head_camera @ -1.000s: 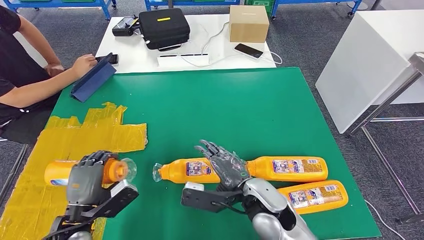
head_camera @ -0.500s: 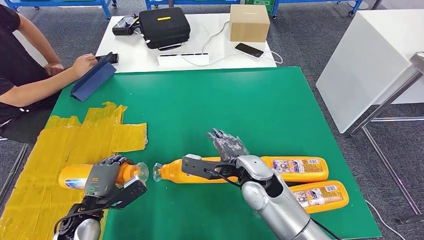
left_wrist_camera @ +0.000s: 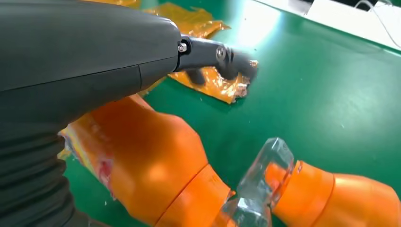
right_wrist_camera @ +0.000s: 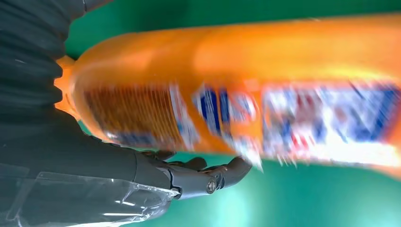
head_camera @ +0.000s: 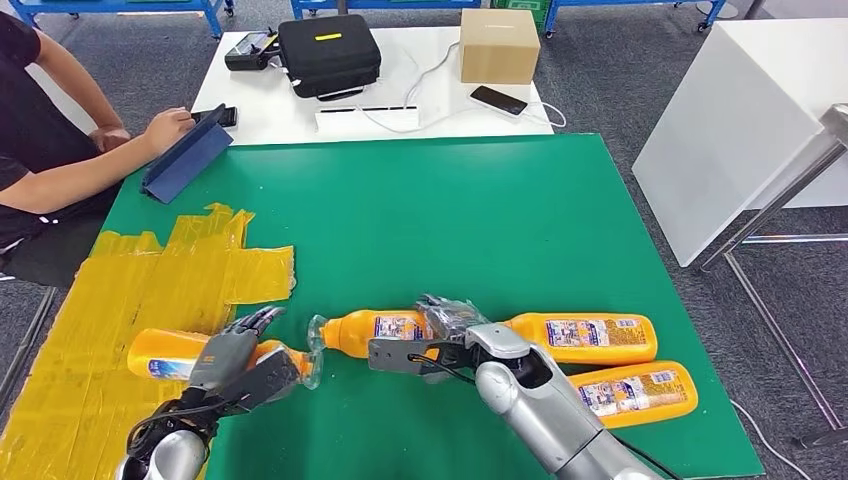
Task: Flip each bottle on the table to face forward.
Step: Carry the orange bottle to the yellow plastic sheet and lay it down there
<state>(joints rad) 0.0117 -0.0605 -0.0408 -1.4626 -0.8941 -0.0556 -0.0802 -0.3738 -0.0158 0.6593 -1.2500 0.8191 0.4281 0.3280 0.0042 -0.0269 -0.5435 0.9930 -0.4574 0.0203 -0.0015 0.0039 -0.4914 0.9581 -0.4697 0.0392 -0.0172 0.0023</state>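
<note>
Four orange bottles lie on their sides on the green table [head_camera: 480, 200], all in the lower part of the head view. At lower left, the left hand [head_camera: 232, 352] rests over the leftmost bottle [head_camera: 165, 353], which lies half on the yellow tape patch [head_camera: 150, 290]. Its fingers [head_camera: 262, 318] stretch forward and apart rather than wrapped round the body, and in the left wrist view one dark finger [left_wrist_camera: 222, 56] reaches out above the mat, clear of the bottle [left_wrist_camera: 151, 165]. That bottle's clear cap [left_wrist_camera: 246, 208] touches the clear cap of the next one.

Just right of it, in the lower centre, the second bottle [head_camera: 375, 331] lies with its label up and its cap pointing to the frame's left. The right hand [head_camera: 455, 318] is open over its far end. In the right wrist view the fingers [right_wrist_camera: 222, 174] stretch out below the blurred labelled body [right_wrist_camera: 265, 104], not clamped on it.

The third bottle [head_camera: 585, 337] lies directly right of that hand, and the fourth bottle [head_camera: 630, 392] sits just below it toward the lower right.

At upper left a person's arm [head_camera: 90, 170] rests by a blue tablet case [head_camera: 185, 160].
</note>
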